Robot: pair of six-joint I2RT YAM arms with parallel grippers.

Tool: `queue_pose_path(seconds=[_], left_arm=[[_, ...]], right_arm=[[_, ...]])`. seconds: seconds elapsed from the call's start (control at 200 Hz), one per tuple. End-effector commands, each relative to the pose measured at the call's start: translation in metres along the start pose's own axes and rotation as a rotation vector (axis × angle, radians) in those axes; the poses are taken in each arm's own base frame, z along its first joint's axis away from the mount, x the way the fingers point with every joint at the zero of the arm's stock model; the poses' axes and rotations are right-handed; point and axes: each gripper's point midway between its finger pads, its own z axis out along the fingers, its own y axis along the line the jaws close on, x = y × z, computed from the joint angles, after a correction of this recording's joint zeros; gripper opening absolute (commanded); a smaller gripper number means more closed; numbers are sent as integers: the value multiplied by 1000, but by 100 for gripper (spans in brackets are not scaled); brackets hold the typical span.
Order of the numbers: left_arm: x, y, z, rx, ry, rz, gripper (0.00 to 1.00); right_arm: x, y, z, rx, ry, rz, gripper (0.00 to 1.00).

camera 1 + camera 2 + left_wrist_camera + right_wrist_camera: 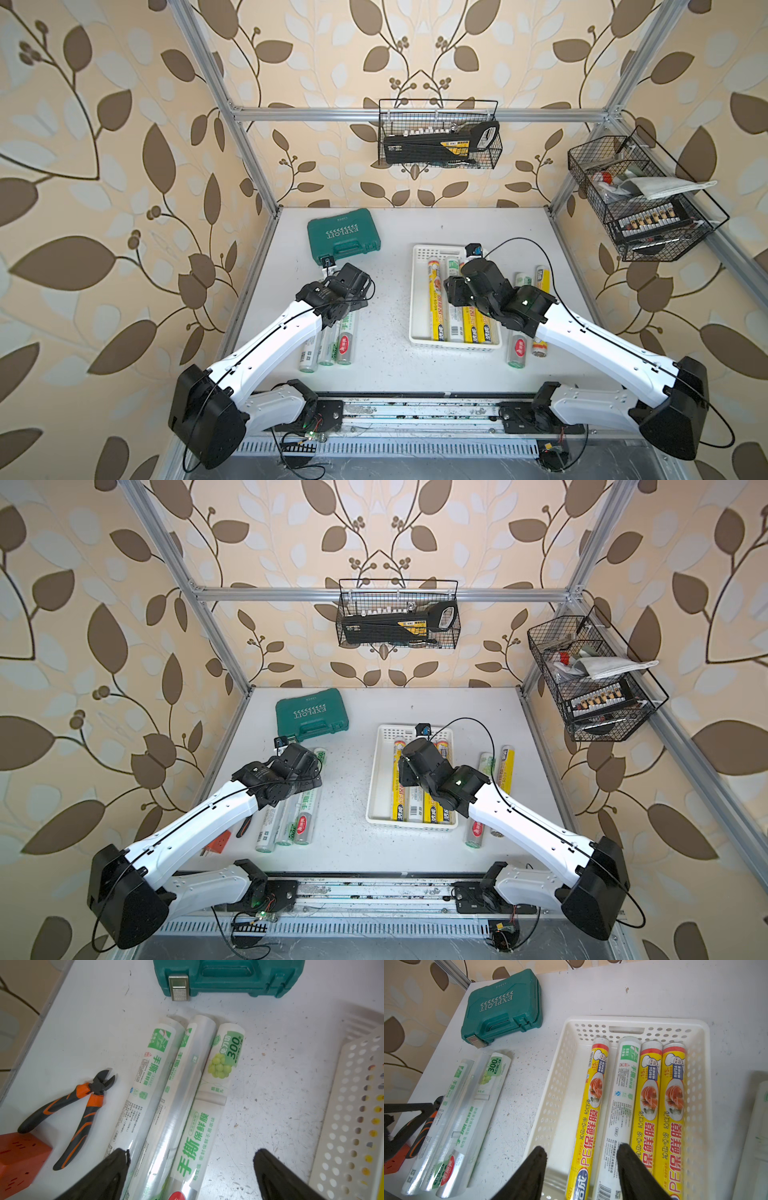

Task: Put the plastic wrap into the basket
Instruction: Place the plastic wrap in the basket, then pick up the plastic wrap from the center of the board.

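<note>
our left gripper (192, 1153) hangs with its jaws spread wide and empty over the three silvery green-print rolls (182, 1088), which lie side by side and touching on the table (280, 1084). one finger sits above the inner rolls, the other above bare table, so the span takes in more than one roll. our right gripper (581, 1148) hovers well above the white basket (633, 1019), jaws partly parted and holding nothing, above a yellow-labelled roll (591, 1105) that lies with three others on the basket floor.

we judge the next pick is the left arm's. the grape-labelled roll (209, 1105) is the best choice: its outer side is free and it is the one nearest the basket. we should centre on it alone, close near its middle so it stays level, and keep it parallel to the basket's long side. the open lane is beside that yellow roll, so our right arm ought to clear out first.

the side cutters (83, 1105) and the green tool case (228, 978) are near; we avoid them. two more rolls (516, 353) wait on the table beyond the basket.
</note>
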Motion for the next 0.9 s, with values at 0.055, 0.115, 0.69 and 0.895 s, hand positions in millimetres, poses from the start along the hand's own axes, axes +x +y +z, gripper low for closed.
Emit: queue_pose_path(seconds=[0.055, 0.115, 0.69, 0.895], left_arm=[[10, -8, 13, 23, 60, 14, 99], [12, -7, 18, 19, 73, 16, 99], [28, -16, 41, 56, 173, 32, 99], [34, -23, 48, 65, 217, 44, 99]], right_arm=[[17, -9, -8, -3, 44, -37, 58], [20, -12, -9, 1, 49, -39, 59], [31, -17, -16, -2, 90, -44, 59], [32, -18, -17, -2, 94, -46, 59]])
